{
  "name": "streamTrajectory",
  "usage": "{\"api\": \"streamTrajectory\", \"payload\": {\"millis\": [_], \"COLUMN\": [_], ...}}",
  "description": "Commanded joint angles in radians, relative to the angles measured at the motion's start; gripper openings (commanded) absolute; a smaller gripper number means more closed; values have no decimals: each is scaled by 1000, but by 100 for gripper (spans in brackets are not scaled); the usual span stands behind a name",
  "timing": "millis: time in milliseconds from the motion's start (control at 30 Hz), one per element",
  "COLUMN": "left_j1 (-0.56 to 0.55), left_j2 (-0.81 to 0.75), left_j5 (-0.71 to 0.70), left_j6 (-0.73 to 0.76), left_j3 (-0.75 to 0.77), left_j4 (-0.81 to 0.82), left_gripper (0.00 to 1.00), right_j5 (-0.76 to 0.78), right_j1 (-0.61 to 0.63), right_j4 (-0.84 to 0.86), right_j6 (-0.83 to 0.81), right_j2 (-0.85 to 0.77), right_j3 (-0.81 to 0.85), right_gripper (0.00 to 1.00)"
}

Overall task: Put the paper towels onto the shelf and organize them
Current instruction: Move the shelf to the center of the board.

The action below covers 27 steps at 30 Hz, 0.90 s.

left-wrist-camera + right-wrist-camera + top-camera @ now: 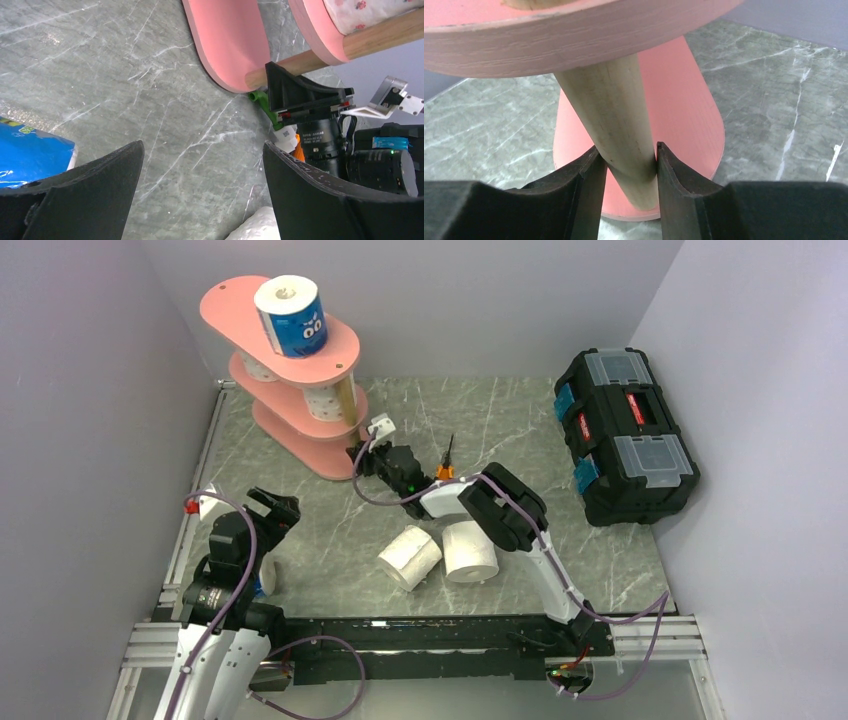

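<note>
- Pinching the shelf (228, 302) by its wooden post (616, 125) with the right claw (626, 150), a finger pressed against each side, bottom board right behind.
- Holding the left claw (202, 147) spread wide over the table (520, 420), gripping nothing.
- Up on the shelf: blue roll (292, 315) on the top tier, dotted roll (325, 402) on the middle one.
- Down on the table: two plain rolls (410, 556) side by side near the right arm, blue-wrapped roll (30, 155) just beside the left claw.
- Black toolbox (625, 435) off at the far right.
</note>
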Motion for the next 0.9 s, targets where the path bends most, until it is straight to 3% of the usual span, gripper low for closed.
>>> {"api": "streamTrajectory", "payload": {"millis": [0, 300, 867], "left_j1": [-5, -5, -5], "left_j2": [-18, -30, -74], "left_j5": [-24, -46, -74], "left_j6": [12, 16, -37], "left_j3": [-7, 12, 5], "left_j4": [12, -12, -63], "left_gripper": [95, 95, 94], "right_j5": [44, 99, 224], "right_j1": [65, 121, 280], "right_j4": [35, 26, -144], "right_j6": [-39, -5, 105], "right_j2": [-105, -187, -199], "right_j3": [-83, -183, -147], "right_gripper": [6, 7, 8]}}
